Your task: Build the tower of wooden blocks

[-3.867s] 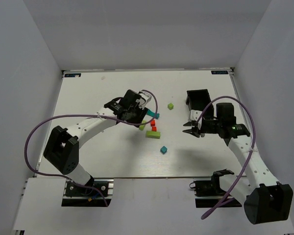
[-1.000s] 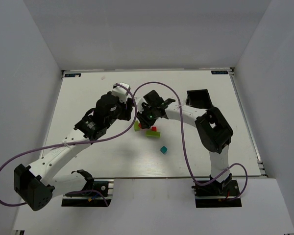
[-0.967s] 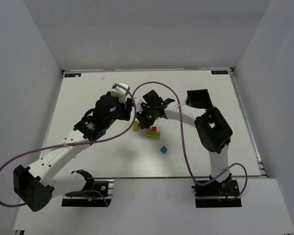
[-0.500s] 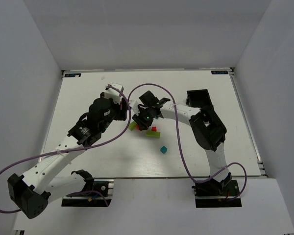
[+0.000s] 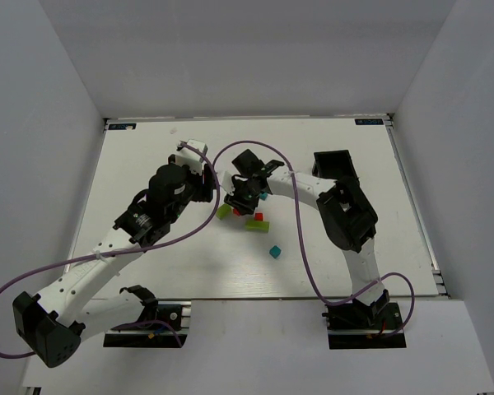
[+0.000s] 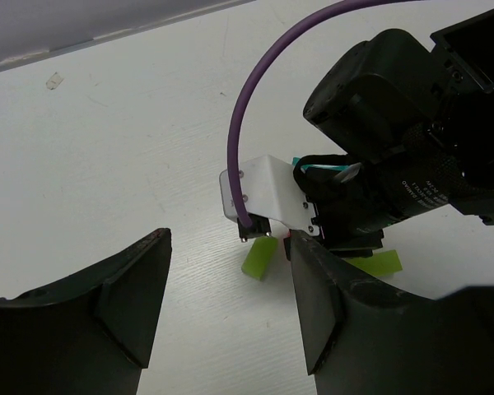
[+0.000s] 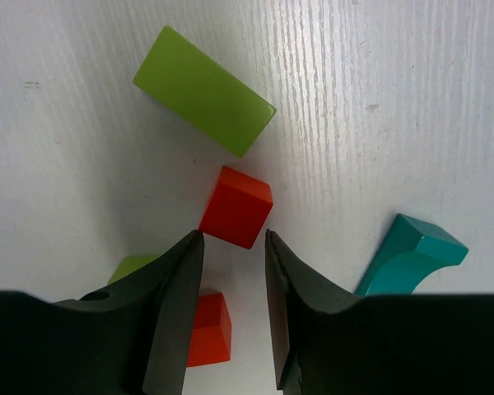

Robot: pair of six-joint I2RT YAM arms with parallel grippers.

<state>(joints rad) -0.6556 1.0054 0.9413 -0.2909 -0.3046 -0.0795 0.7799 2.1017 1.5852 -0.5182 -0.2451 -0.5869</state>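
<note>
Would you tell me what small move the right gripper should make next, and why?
Probably ease the right gripper down and slightly forward until its open jaws straddle the red cube, then close. The cube lies on the table just beyond the fingertips, in line with the gap between them, and the gripper holds nothing.

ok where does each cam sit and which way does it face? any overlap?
Top external: fixed above and behind the bases, looking down on the table; both arms show whole, left pincer and right pincer close together mid-table.
Left wrist: on the left arm, looking low across the table; own open fingers at the bottom, right arm ahead.
Right wrist: looking straight down; own fingers at the bottom, red cube at their tips.
Shared: top and left wrist both show the right arm over the blocks.
</note>
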